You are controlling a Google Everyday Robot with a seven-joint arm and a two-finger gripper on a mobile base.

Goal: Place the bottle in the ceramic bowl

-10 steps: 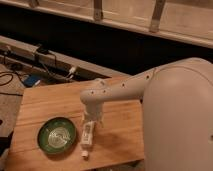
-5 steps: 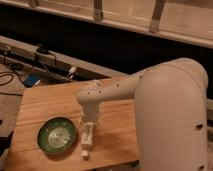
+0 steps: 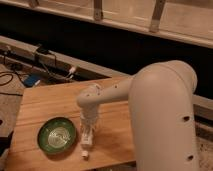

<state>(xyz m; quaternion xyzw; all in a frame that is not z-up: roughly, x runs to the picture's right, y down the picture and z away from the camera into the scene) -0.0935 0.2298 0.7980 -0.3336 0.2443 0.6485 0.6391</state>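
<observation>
A slim white bottle point(image 3: 85, 146) lies on the wooden table point(image 3: 47, 102), just right of the ceramic bowl point(image 3: 57, 135). The bowl is round and green with a pale, shiny centre, and nothing is inside it. My gripper point(image 3: 88, 131) hangs from the white arm and points straight down onto the bottle's upper end. The gripper covers that end of the bottle, and only the lower part with the cap end shows towards the table's front edge.
The large white arm housing point(image 3: 162, 120) fills the right side of the view and hides that part of the table. Cables and a blue item point(image 3: 31, 80) lie on the floor beyond the table's left rear edge. A dark wall runs behind.
The arm's big white housing has swung left. The gripper stays over the bottle, lower on it. Bottle and bowl have not moved.
</observation>
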